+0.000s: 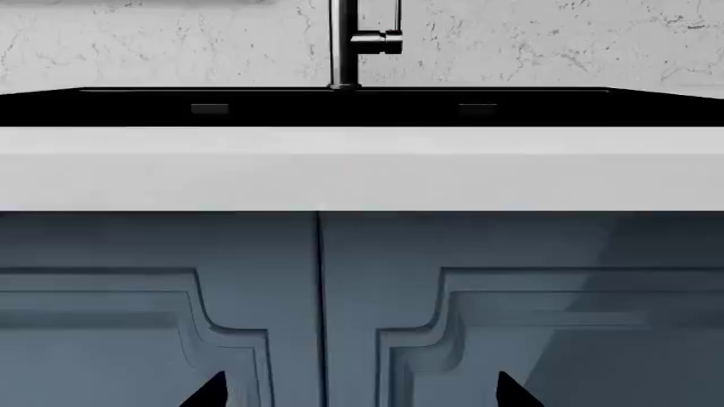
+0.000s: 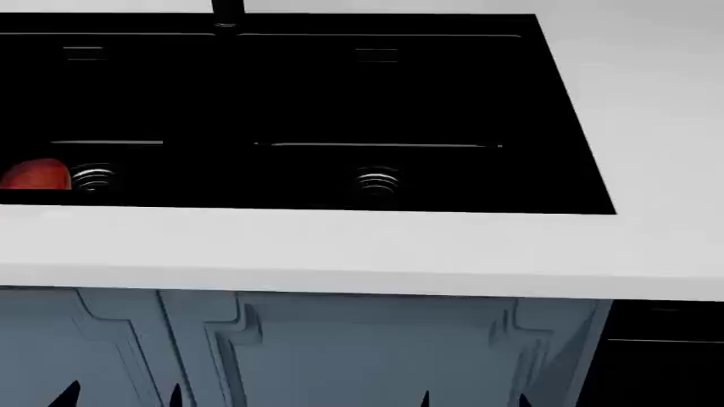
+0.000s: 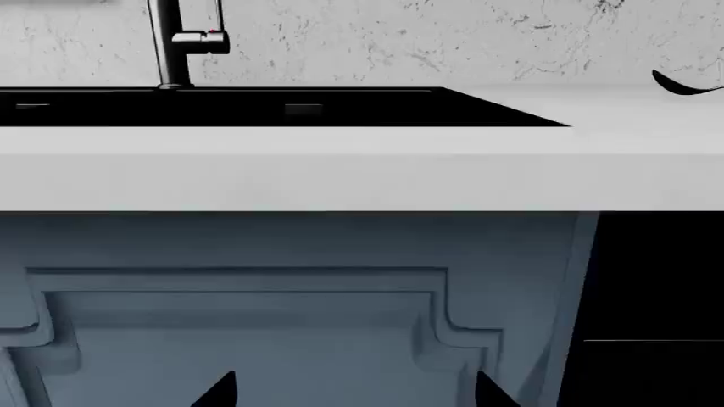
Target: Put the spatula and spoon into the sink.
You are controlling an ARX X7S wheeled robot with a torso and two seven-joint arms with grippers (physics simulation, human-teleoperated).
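Observation:
The black double-basin sink (image 2: 565, 119) is set into the white counter, with a ringed drain (image 2: 377, 181) in its right basin and another drain (image 2: 94, 178) in the left. In the right wrist view a small dark spoon (image 3: 682, 84) lies on the counter to the right of the sink (image 3: 339, 106), cut off by the frame edge. The spatula is out of view. My left gripper (image 1: 362, 392) and right gripper (image 3: 353, 392) are both open and hold nothing. They sit low in front of the cabinet doors, below counter height. Only their dark fingertips (image 2: 175, 394) show in the head view.
A red rounded lump (image 2: 34, 174) lies in the left basin beside its drain. A tall black tap (image 1: 351, 42) stands behind the sink against the marbled wall. The white counter front edge (image 2: 339, 254) overhangs blue-grey panelled cabinet doors (image 1: 136, 322). A black panel (image 2: 667, 356) is at the right.

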